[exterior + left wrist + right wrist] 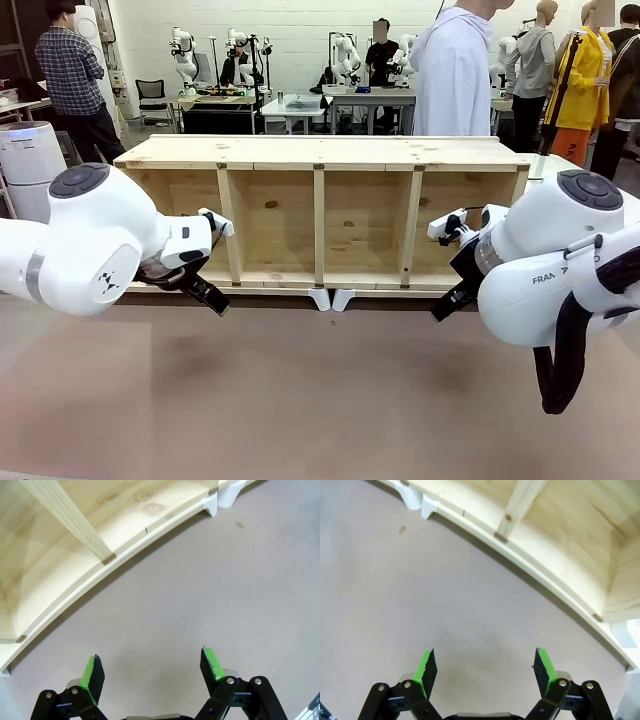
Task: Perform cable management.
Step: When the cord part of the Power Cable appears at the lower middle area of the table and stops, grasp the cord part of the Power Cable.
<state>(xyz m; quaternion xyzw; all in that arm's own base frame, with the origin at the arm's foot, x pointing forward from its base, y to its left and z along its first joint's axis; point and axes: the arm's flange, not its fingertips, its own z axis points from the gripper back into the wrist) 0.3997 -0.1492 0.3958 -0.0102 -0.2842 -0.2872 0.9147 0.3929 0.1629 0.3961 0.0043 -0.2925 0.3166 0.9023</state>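
Observation:
The cable hangs in a loop from my right arm. My left gripper (152, 662) stands open over the bare brown table, its green pads (90, 672) wide apart with nothing between them. In the front view the left gripper (207, 293) hangs just before the lower left of the wooden shelf (320, 152). Open as well, my right gripper (485, 661) holds nothing, and it hovers above the table near the shelf's lower right corner (450, 300).
The long wooden shelf lies on its side across the far half of the table, with several open compartments facing me. Two small white brackets (331, 298) sit under its front edge. A person in a white hoodie (455, 75) stands behind it.

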